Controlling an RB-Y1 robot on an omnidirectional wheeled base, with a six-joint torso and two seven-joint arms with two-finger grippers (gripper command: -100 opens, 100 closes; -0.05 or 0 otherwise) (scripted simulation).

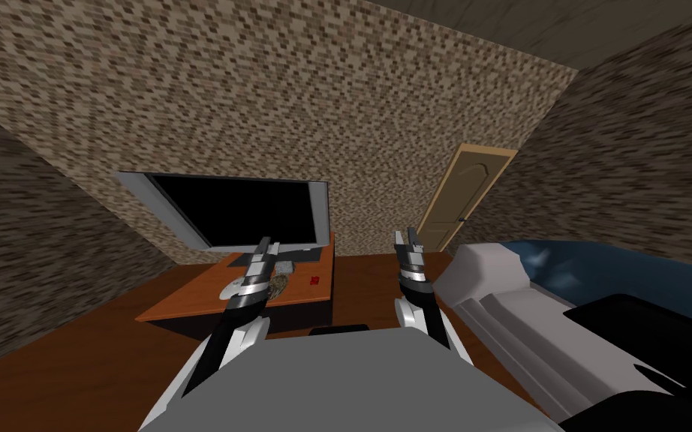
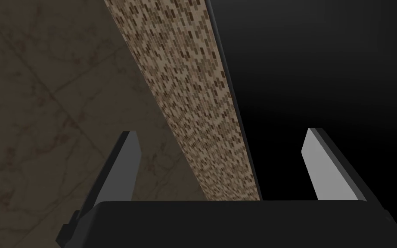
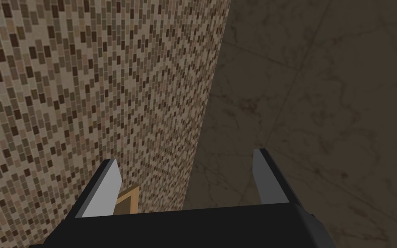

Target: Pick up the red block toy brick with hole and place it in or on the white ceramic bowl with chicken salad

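Observation:
A small red brick (image 1: 314, 280) lies on an orange-brown low table (image 1: 187, 300), toward its right side. Left of it, a white bowl (image 1: 233, 288) with brownish food beside it is partly hidden behind my left forearm. My left gripper (image 1: 268, 244) is raised above the table, in front of the television, and its fingers (image 2: 327, 163) stand open with nothing between them. My right gripper (image 1: 408, 235) is held up to the right of the table, apart from the brick, fingers (image 3: 266, 176) open and empty.
A large black television (image 1: 239, 210) stands at the table's back edge. A wooden door (image 1: 464, 195) is in the patterned wall to the right. A white and blue sofa (image 1: 562, 300) fills the right side. Brown floor (image 1: 74, 367) lies to the left.

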